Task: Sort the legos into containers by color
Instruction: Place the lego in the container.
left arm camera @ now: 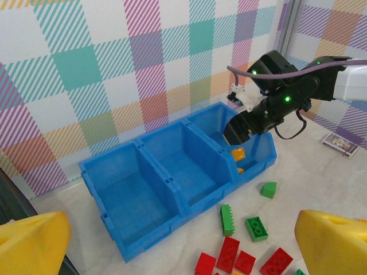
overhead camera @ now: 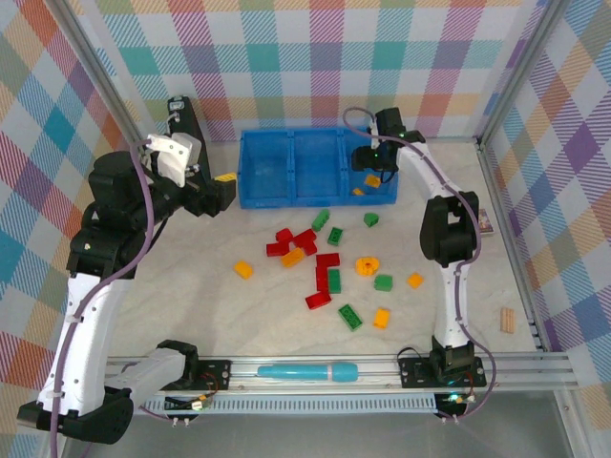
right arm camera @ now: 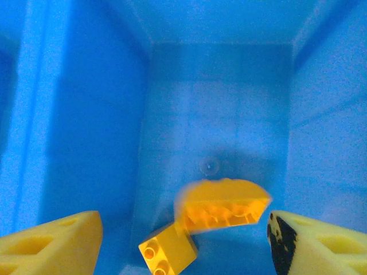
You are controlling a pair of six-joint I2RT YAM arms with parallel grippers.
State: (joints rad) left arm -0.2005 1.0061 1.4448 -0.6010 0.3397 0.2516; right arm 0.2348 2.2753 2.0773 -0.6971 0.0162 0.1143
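Plastic, hard and light, the legos (overhead camera: 325, 277) should pinch securely across flat sidewalls, below the studs; the right gripper (right arm camera: 182, 229) and left gripper (left arm camera: 180, 229) both stand spread.

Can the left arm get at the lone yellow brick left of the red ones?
Probably yes: the left pincer is open and empty, the yellow brick lies alone on that arm's side, nothing between them.

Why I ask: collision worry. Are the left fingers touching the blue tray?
Apart. The left wrist view shows a strip of table between the yellow left fingers and the blue tray, which sits well beyond them.
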